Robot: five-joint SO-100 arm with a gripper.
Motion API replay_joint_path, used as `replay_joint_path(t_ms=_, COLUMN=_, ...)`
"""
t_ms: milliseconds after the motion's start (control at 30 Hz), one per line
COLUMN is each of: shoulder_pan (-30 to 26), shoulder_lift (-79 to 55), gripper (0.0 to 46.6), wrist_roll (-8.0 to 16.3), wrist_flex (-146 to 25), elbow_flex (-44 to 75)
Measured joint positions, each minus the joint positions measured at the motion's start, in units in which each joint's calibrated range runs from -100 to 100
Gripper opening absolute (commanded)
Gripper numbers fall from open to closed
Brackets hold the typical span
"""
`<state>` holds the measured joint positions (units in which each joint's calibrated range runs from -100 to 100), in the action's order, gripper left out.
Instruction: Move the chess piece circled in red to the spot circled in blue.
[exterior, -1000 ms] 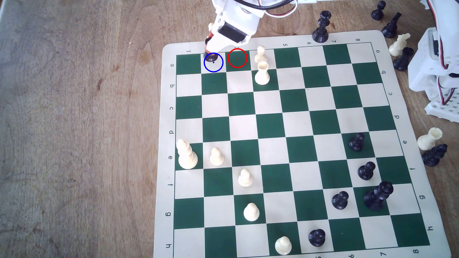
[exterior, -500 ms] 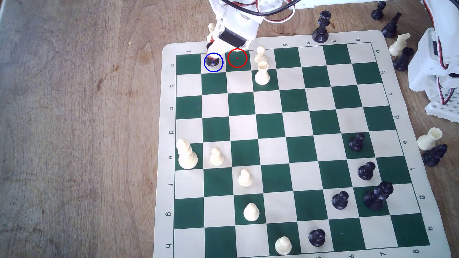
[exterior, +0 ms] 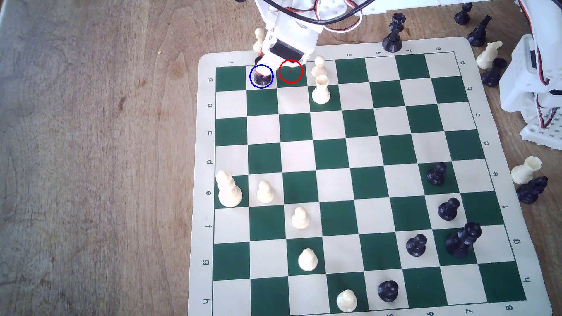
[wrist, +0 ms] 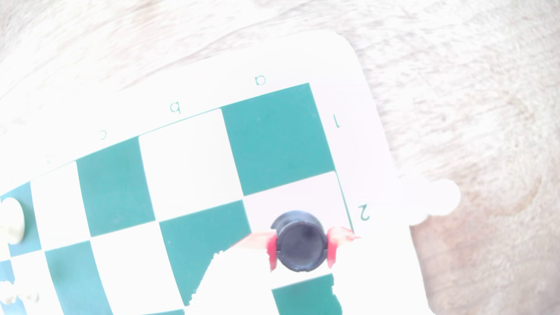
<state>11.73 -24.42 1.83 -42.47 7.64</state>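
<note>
Claw [wrist: 301, 245] clamping black rook [wrist: 301, 243], wrist view, red pads [wrist: 271, 250] flanking

Black rook [exterior: 262, 79]: looks like moulded plastic, slight sheen seen on its flat top in the wrist view. Gripper [wrist: 301, 249]: white, matt plastic body; red, rubbery-looking pads [wrist: 272, 250] seen pressed against both sides of the rook. Chess board [exterior: 206, 170]: thin flexible mat, vinyl-like, smooth, low gloss, green and cream print. Table [exterior: 91, 152]: wood, visible grain, matt and worn. Cream rook [exterior: 320, 90]: plastic, faintly glossy. Servo cables [exterior: 340, 18]: smooth plastic insulation.
</note>
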Motion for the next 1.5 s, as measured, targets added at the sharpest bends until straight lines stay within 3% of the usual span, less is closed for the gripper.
replay_joint_path(t_ms=100, shoulder_pan=0.0, shoulder_lift=0.0, gripper=9.7, wrist_roll=0.0, wrist_flex=0.2, elbow_flex=0.0)
replay_joint_path(t_ms=267, shoulder_pan=-0.1, shoulder_lift=-0.1, gripper=16.0, wrist_roll=0.2, wrist_flex=2.8, elbow_flex=-2.7)
replay_joint_path(t_ms=567, shoulder_pan=0.6, shoulder_lift=0.0, gripper=16.5, wrist_roll=0.4, wrist_flex=3.2, elbow_flex=-5.0)
replay_joint_path(t_ms=767, shoulder_pan=0.6, shoulder_lift=7.9, gripper=16.2, wrist_roll=0.4, wrist_flex=2.9, elbow_flex=-12.1)
replay_joint_path(t_ms=1033, shoulder_pan=-2.7, shoulder_lift=25.9, gripper=15.4, wrist_roll=0.4, wrist_flex=1.3, elbow_flex=-24.5)
replay_joint_path(t_ms=1267, shoulder_pan=-8.7, shoulder_lift=49.9, gripper=15.1, wrist_roll=0.4, wrist_flex=1.2, elbow_flex=-46.5)
replay_joint_path(t_ms=1500, shoulder_pan=-10.5, shoulder_lift=67.0, gripper=15.2, wrist_roll=0.3, wrist_flex=-1.9, elbow_flex=-56.8)
